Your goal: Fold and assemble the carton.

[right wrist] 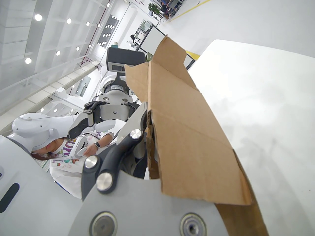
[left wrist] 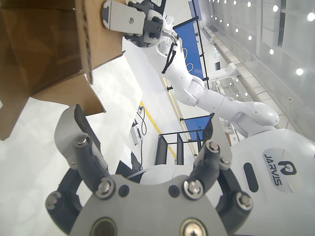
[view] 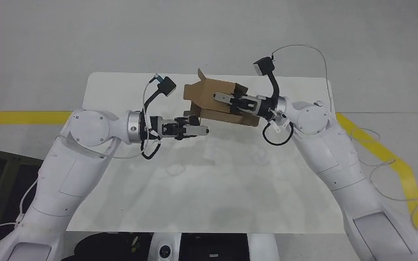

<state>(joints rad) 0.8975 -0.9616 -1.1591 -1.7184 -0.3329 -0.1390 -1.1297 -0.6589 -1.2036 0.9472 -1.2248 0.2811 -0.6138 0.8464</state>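
Hanging half-formed, the brown cardboard carton (view: 219,103) was pinched by one wall in the right tool (view: 222,98), above the far middle of the white counter (view: 228,189). The left tool (view: 204,129) gaped wide just near-left of a loose flap (left wrist: 73,94); pressing that flap squarely along its crease would likely fold it cleanly.

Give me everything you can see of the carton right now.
The carton is plain brown corrugated cardboard, partly erected. Its walls are opened into a box shape and its end flaps are loose and splayed, one sticking up at the far corner. It sits tilted over the far side of the white table; whether it rests on it is unclear. The right gripper is clamped on one wall. The open left gripper is close by a near flap, contact unclear.
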